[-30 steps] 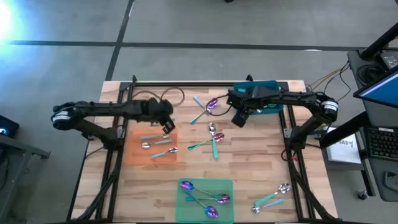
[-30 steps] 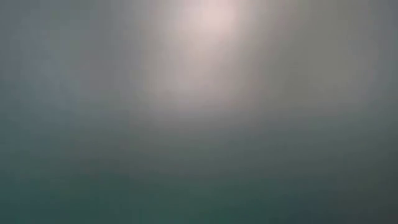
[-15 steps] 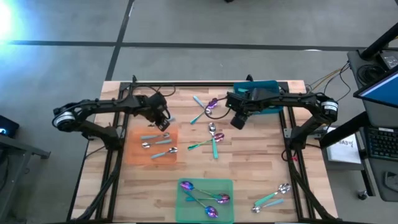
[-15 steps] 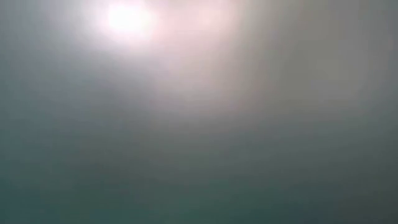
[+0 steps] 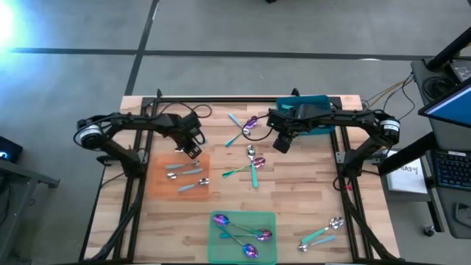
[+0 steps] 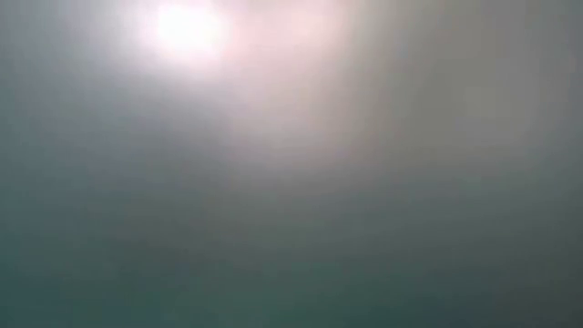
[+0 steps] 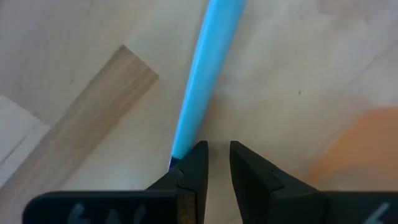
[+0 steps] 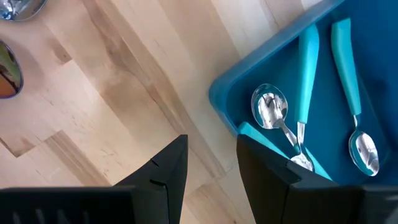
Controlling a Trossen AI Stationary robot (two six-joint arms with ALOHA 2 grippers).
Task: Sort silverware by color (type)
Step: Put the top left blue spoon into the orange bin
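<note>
My left gripper (image 5: 190, 149) hangs low over the far edge of the orange mat (image 5: 158, 180), where a few silver spoons (image 5: 184, 174) lie. In its wrist view the fingers (image 7: 217, 155) stand a little apart with nothing between them. A pale blue handle (image 7: 202, 74) lies on the wood, and its end reaches the outer side of one finger. My right gripper (image 5: 281, 141) hovers open (image 8: 211, 158) beside the teal bin (image 5: 318, 118), which holds silver spoons with teal handles (image 8: 273, 112). Purple spoons (image 5: 250, 235) lie on the green mat (image 5: 221, 250). My left gripper points down at the table. The end of the pale blue handle (image 7: 177, 152) lies against the outer side of one finger (image 7: 193, 165), not between the two. Whether finger and handle touch, I cannot tell.
Loose spoons lie mid-table (image 5: 252, 158), at the far side (image 5: 246, 125) and near the front right corner (image 5: 324, 234). Black frame rails (image 5: 140, 191) run along the table's sides. Bare wood lies between the two mats.
My left gripper has sunk toward the table and shifted a little toward the table's front, from just beyond the orange mat to its far edge; its arm has swung and the wrist has turned. The spoons on the orange mat have shifted a little toward the front; those on the green mat lie as before.
</note>
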